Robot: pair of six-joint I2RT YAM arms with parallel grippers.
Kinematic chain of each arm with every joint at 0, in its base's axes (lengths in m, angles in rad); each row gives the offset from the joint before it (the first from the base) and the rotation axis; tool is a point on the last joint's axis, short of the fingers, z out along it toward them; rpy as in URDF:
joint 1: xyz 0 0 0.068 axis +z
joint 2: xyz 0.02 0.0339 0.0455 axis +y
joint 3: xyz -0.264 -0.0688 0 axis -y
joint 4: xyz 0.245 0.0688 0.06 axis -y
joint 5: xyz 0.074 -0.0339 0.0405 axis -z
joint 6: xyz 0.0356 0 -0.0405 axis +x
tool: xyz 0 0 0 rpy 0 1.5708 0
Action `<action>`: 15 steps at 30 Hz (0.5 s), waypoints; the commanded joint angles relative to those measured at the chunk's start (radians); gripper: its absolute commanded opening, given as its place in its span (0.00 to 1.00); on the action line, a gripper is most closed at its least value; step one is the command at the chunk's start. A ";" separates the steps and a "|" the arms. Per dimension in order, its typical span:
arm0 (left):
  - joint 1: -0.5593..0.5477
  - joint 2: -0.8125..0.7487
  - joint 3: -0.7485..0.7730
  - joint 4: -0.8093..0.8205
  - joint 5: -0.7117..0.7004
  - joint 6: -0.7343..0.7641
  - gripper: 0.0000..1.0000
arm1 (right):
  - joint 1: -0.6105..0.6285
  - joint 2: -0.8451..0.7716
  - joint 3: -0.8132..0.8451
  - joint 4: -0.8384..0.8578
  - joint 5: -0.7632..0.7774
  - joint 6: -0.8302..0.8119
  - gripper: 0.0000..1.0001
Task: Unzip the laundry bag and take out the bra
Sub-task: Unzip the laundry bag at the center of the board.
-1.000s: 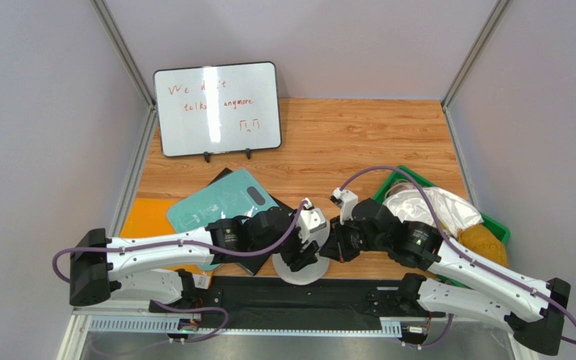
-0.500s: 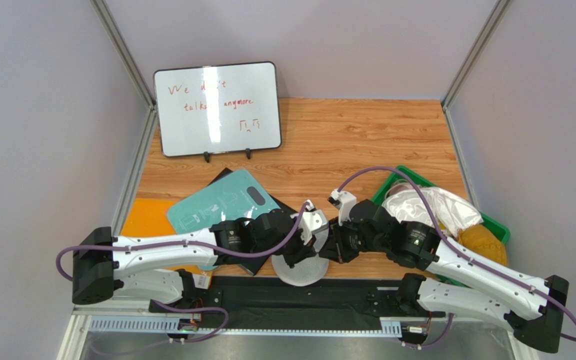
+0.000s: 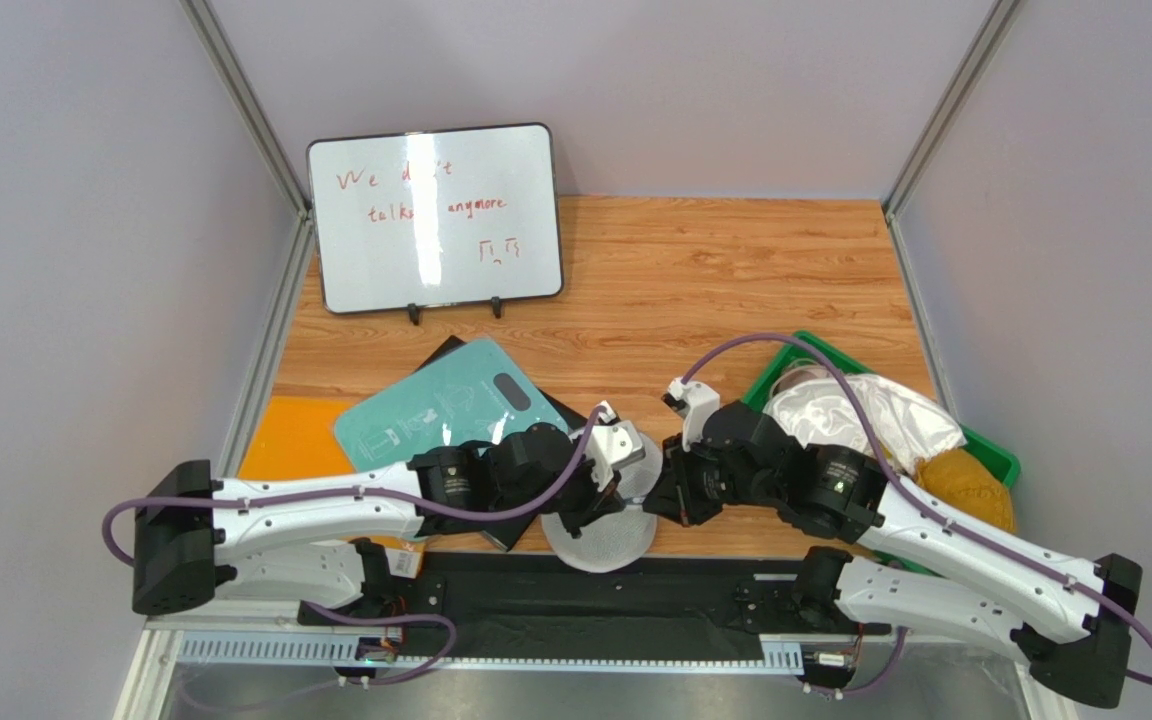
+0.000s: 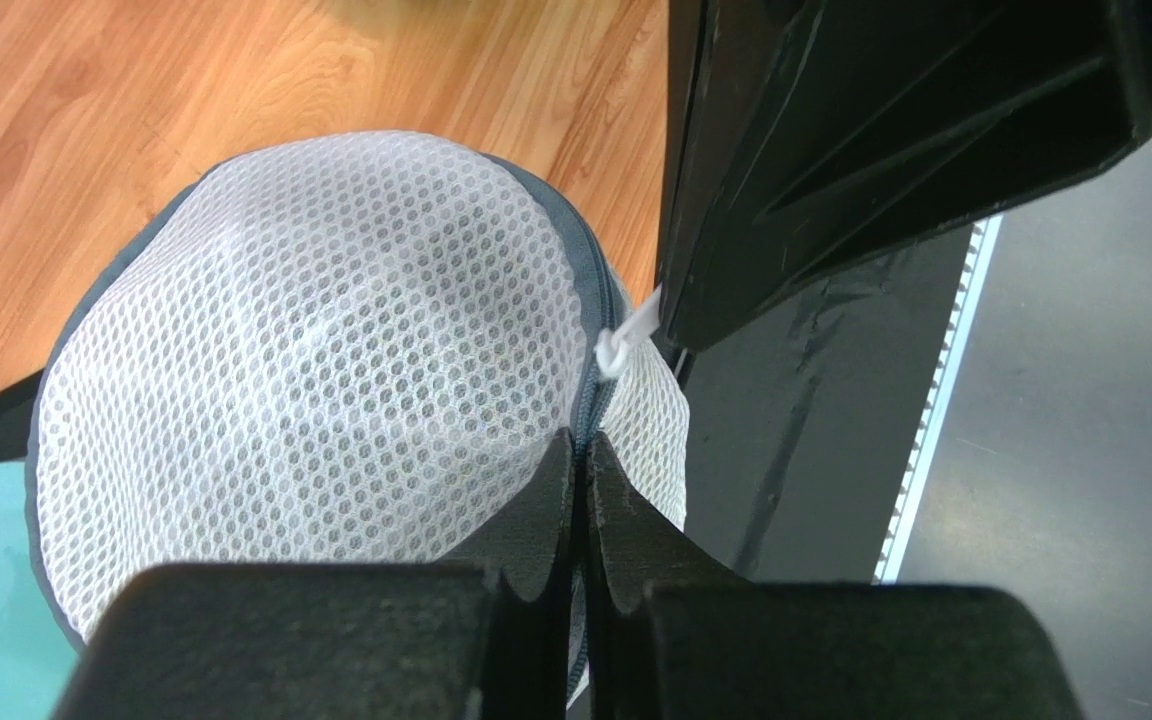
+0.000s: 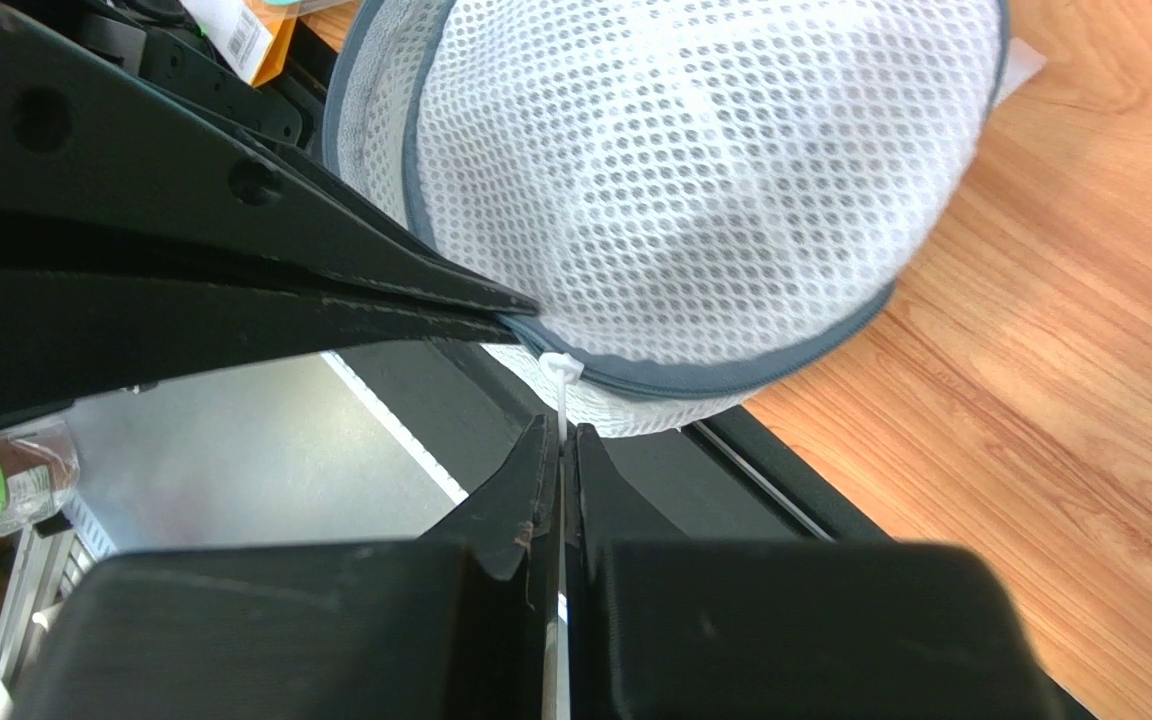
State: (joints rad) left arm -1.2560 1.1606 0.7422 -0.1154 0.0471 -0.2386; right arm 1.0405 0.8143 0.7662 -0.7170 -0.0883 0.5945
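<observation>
Both clamped: left gripper (image 4: 579,453) on the laundry bag (image 4: 312,345) rim, right gripper (image 5: 560,440) on its zip pull (image 5: 557,378)

Layout, reckoned from the laundry bag (image 3: 605,537), set at the table (image 3: 687,285) near edge: whiteboard (image 3: 437,218) stood far behind-left; cutting board (image 3: 447,402) laid just behind-left; bin (image 3: 770,375) placed right.

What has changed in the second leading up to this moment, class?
The left gripper closed on the rim of the laundry bag. Unchanged: the right gripper stays shut on the zip pull; bag still closed.
</observation>
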 commanded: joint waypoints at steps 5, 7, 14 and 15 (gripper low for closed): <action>-0.002 -0.078 -0.049 -0.073 -0.070 -0.028 0.00 | 0.006 -0.052 0.041 -0.039 0.068 0.002 0.00; -0.002 -0.096 -0.056 -0.086 -0.084 -0.033 0.00 | 0.006 -0.053 0.039 -0.041 0.068 0.002 0.00; -0.003 -0.145 -0.089 -0.115 -0.110 -0.054 0.00 | 0.006 -0.049 0.042 -0.041 0.068 0.004 0.00; -0.003 -0.153 -0.090 -0.121 -0.116 -0.056 0.00 | 0.006 -0.047 0.042 -0.041 0.068 0.004 0.00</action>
State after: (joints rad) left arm -1.2568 1.0401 0.6693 -0.1596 -0.0185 -0.2726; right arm 1.0405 0.7799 0.7677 -0.7444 -0.0494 0.5972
